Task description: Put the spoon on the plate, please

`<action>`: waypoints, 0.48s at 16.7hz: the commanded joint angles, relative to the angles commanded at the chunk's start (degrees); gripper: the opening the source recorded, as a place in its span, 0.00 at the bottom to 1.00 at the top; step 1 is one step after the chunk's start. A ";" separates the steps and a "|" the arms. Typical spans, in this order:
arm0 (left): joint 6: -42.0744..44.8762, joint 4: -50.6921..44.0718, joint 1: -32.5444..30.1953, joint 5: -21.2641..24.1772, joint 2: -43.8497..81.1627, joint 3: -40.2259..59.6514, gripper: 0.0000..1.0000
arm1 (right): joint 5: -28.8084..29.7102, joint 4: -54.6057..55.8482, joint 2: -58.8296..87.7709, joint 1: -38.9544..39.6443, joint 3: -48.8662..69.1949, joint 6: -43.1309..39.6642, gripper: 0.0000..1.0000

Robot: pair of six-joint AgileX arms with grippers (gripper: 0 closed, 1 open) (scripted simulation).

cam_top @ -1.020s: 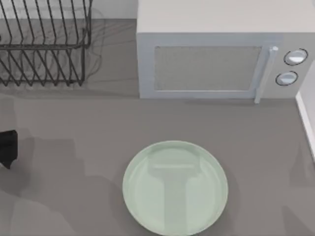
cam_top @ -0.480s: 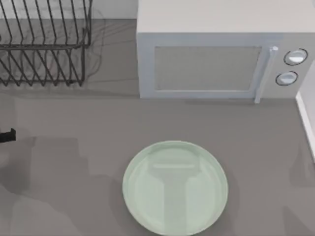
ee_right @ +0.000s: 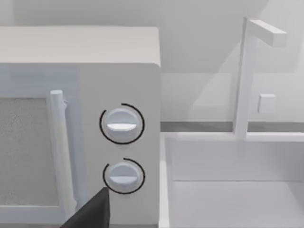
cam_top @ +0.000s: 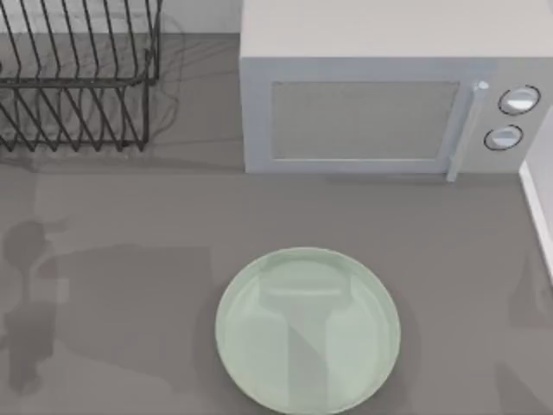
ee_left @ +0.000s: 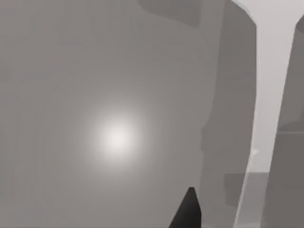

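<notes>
dark left gripper gone from the top view's left edge, where it sat earlier, broad arm shadow now spread across the grey table [cam_top: 121, 285] left of the plate

Your plate [cam_top: 308, 328] runs off the bottom edge of the top view; the dish rack [cam_top: 78, 78] is clipped at upper left.

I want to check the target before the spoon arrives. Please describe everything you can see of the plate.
The plate is large, round and pale mint green, with a glossy surface and a shallow raised rim. It lies flat on the grey table, near the front edge, in front of the microwave. Nothing lies on it; grey shadows and reflections cross its surface. Nothing else touches it.
</notes>
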 joint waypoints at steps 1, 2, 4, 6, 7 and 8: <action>-0.03 -0.82 -0.01 0.00 -0.60 0.64 0.00 | 0.00 0.00 0.00 0.00 0.00 0.00 1.00; -0.04 -1.04 -0.01 0.00 -0.78 0.82 0.00 | 0.00 0.00 0.00 0.00 0.00 0.00 1.00; -0.04 -1.04 -0.01 0.00 -0.78 0.82 0.00 | 0.00 0.00 0.00 0.00 0.00 0.00 1.00; 0.06 -0.90 0.08 -0.03 -0.56 0.67 0.00 | 0.00 0.00 0.00 0.00 0.00 0.00 1.00; -0.51 -0.97 -0.22 -0.04 -0.36 0.88 0.00 | 0.00 0.00 0.00 0.00 0.00 0.00 1.00; -1.68 -1.11 -0.84 -0.07 0.07 1.31 0.00 | 0.00 0.00 0.00 0.00 0.00 0.00 1.00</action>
